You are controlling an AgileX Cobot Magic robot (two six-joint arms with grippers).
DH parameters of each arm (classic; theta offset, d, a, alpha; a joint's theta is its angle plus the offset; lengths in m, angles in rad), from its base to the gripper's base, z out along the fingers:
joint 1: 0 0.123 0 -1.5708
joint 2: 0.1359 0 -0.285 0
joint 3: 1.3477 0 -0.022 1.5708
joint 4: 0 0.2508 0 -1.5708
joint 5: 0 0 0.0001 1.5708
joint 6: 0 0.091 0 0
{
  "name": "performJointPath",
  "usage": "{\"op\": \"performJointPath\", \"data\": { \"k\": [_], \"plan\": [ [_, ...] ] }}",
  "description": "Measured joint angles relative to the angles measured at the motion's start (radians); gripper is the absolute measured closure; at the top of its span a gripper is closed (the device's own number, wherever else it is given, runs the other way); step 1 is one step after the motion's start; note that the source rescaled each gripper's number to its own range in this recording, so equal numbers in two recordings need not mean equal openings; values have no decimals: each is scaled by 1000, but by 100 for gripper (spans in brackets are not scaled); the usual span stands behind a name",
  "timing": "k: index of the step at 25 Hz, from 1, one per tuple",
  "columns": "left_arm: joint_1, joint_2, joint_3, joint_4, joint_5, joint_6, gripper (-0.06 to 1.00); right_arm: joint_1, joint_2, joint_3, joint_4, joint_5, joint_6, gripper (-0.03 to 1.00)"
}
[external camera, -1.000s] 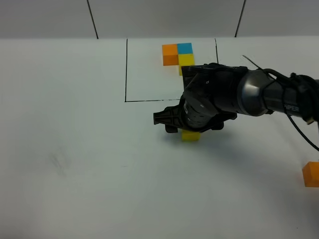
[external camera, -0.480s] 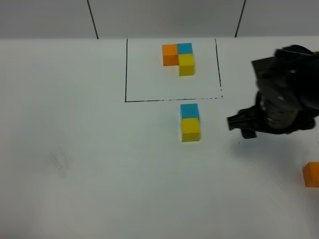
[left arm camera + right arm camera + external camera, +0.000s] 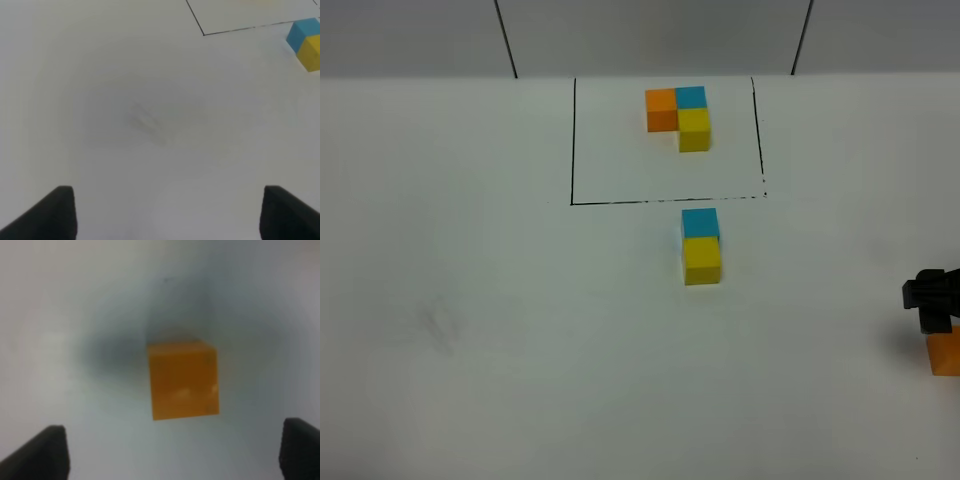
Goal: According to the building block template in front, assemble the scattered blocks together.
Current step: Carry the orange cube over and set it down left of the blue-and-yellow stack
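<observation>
- The orange cube [image 3: 183, 380] sits alone at the near right edge of the tabletop [image 3: 470, 300]. The right jaws hang spread wide above it, touching nothing.
- It looks light, rigid and smooth-faced. Pinching two opposite side faces squarely at mid-height should keep it from twisting.
- The left jaws are also parted and empty.
- Farther off, the yellow cube [image 3: 702, 260] touches the blue cube [image 3: 700, 223].
- Farthest stands the framed building block template [image 3: 680, 115].

High overview, wrist views downward, right perhaps nearest orange block [image 3: 183, 381]
</observation>
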Motion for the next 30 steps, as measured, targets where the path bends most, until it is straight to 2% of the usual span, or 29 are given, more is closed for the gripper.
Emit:
{"op": "performJointPath", "data": {
  "k": [6, 13, 21, 30],
  "plan": [
    [0, 0, 0, 0, 0, 0, 32, -84, 24, 56, 46, -119, -101, 13],
    [0, 0, 0, 0, 0, 0, 32, -141, 134, 58, 97, -166, -218, 13],
    [0, 0, 0, 0, 0, 0, 32, -142, 219, 60, 173, -238, -330, 16],
    [0, 0, 0, 0, 0, -1, 32, -142, 298, 52, 172, -290, -346, 18]
  ]
}}
